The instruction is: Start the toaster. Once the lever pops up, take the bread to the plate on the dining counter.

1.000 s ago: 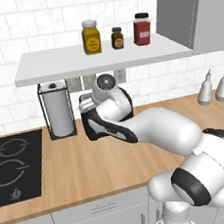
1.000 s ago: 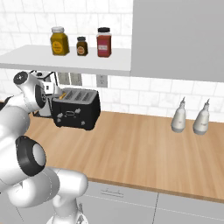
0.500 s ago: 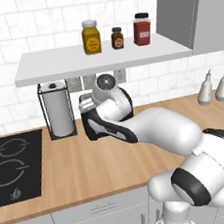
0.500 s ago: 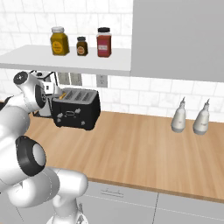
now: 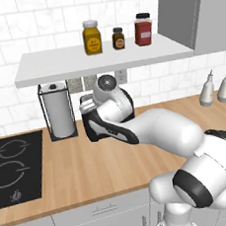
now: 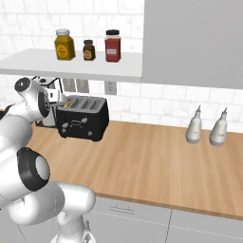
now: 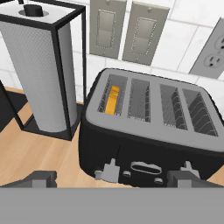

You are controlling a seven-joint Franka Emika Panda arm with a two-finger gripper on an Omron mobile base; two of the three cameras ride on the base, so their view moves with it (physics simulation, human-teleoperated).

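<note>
In your hand view the toaster [image 7: 148,131] sits at centre frame, a black box with a grey top cut by four long slots and small pale knobs low on its front. The bread [image 7: 113,99] shows as an orange-tan edge sunk in the leftmost slot. The paper-towel roll [image 7: 41,70] stands at upper left, and your gripper [image 7: 113,177] has its fingers spread wide at the bottom edge, holding nothing.
</note>
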